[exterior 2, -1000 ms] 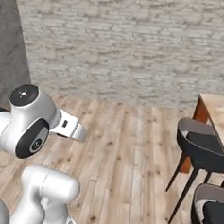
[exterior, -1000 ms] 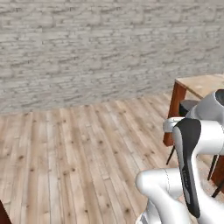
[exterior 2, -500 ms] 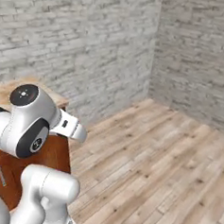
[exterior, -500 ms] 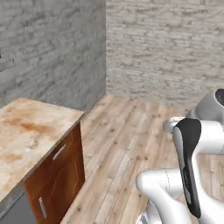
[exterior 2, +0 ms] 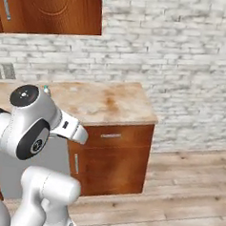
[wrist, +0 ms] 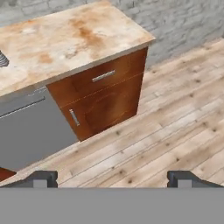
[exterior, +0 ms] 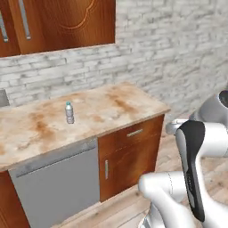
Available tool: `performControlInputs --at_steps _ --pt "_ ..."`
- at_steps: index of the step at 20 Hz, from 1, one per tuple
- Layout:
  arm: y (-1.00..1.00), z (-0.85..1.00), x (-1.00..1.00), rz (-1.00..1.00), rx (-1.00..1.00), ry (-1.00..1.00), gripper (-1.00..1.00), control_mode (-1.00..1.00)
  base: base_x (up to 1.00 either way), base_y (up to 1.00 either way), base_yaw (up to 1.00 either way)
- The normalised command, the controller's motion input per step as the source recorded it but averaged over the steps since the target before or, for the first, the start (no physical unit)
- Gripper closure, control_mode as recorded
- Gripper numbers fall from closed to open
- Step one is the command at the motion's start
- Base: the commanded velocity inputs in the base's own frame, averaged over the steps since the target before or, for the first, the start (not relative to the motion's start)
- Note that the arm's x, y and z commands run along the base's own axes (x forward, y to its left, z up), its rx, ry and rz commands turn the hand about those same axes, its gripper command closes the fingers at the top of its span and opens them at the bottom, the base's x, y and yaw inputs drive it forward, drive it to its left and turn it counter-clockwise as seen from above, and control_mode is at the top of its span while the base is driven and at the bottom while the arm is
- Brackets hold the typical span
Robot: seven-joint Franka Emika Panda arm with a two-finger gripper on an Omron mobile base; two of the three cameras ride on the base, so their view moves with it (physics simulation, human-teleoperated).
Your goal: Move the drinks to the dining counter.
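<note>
Beige marble worktop veined rust-brown, above reddish-brown wooden cabinets (grey appliance panel alongside); clear, blue-capped bottle; whitish-grey brick wall; pale plank floor.

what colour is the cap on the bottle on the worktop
Blue, on the water bottle standing on the marble worktop; the left base view shows it best.

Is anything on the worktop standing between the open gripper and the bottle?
Nothing visible does. The bottle stands alone on the marble worktop, with bare surface around it. The gripper is open over the wood floor, off the worktop's front edge; no object lies between them.
</note>
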Motion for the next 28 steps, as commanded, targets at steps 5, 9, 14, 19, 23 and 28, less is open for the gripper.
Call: performControlInputs --at_steps 5,9,14,19,23,28 --pt "0.0 0.0 0.0 0.0 0.0 0.0 -1.0 1.0 0.19 0.01 0.97" --pt "0.0 0.0 0.0 0.0 0.0 0.0 -1.0 1.0 0.81 -0.03 0.78" --pt "0.0 0.0 0.0 0.0 0.0 0.0 -1.0 1.0 1.0 -0.18 0.14" --pt "0.0 0.0 0.0 0.0 0.0 0.0 -1.0 1.0 1.0 0.0 0.02" --pt "0.0 0.0 0.0 0.0 0.0 0.0 -1.0 1.0 1.0 0.04 -0.02" --pt "0.0 0.0 0.0 0.0 0.0 0.0 -1.0 1.0 1.0 0.19 -0.16"
